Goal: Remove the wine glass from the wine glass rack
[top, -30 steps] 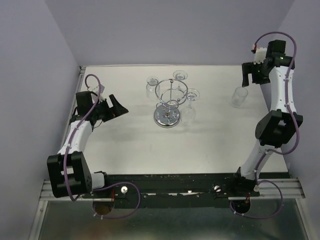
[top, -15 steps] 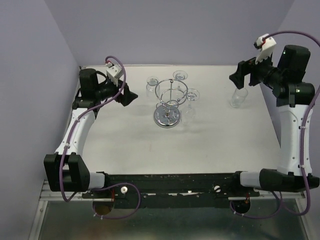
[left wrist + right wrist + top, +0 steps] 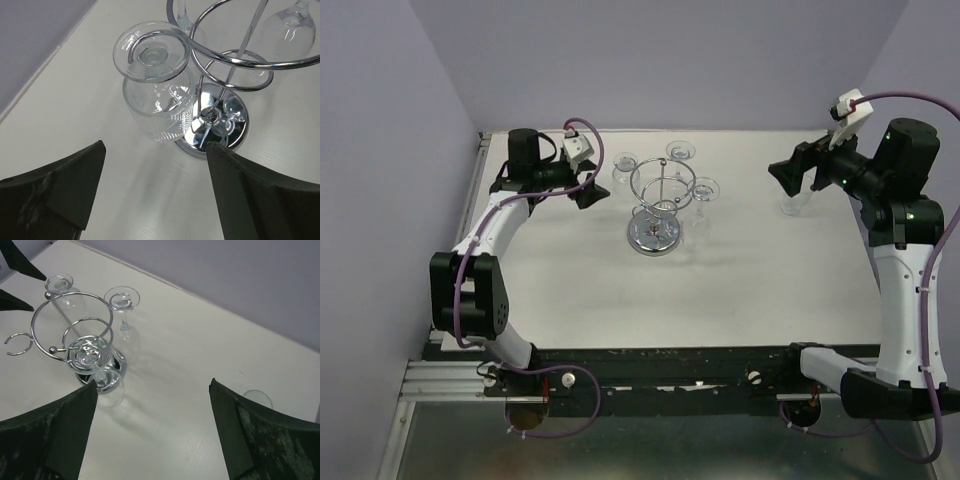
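Noted left gripper [image 3: 590, 182] spread wide and empty, the wine glass [image 3: 157, 107] hanging foot-up just ahead of the gap between its fingers [image 3: 65, 185], not yet inside it, foot caught in a loop of the wine glass rack [image 3: 220, 127]. Judged light, thin, slick and breakable, on a stand apt to tip: best taken gently round the bowl, then slid outward from the loop. Noted right gripper [image 3: 782, 178] equally wide, empty, well apart from the rack ahead.
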Controlling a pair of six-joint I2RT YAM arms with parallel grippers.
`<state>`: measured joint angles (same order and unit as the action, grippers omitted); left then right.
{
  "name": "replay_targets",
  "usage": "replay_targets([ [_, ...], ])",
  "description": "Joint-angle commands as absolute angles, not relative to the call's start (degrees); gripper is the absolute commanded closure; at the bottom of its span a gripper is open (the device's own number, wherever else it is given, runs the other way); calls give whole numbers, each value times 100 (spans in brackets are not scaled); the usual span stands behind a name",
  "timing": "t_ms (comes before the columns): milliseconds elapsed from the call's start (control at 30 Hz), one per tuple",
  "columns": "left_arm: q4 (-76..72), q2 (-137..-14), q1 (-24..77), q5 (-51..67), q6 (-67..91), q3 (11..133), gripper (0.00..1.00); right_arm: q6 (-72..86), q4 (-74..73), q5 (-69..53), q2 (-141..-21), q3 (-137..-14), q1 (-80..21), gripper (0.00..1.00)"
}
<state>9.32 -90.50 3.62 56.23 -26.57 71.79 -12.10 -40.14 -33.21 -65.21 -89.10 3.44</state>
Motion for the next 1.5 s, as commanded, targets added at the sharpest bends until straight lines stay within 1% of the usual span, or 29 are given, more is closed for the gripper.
replay_targets([
  [0, 27, -9316, 650, 5898, -2637, 7049, 1, -1441, -4350, -3595, -6442, -8903, 334, 0],
  [400, -465, -9958, 1063, 5458, -2725, 7093, 1, -1644, -4632, -3480, -6442, -8868, 343, 0],
  [667, -808, -10072, 1213, 5326, -2549, 7119, 1, -1573, -4526, -3568, -6521, -8745, 334, 0],
  [1100, -844, -10169, 1292, 5256, -2514, 7207, 1, -1503, -4430, -3568, -6539, -8666, 334, 0],
  [1300, -940, -10204, 1309, 5142, -2400, 7268, 10, -1485, -4395, -3533, -6486, -8561, 343, 0],
  [1467, -809, -10204, 1345, 5177, -2478, 7383, 21, -1485, -4377, -3524, -6425, -8447, 343, 0],
])
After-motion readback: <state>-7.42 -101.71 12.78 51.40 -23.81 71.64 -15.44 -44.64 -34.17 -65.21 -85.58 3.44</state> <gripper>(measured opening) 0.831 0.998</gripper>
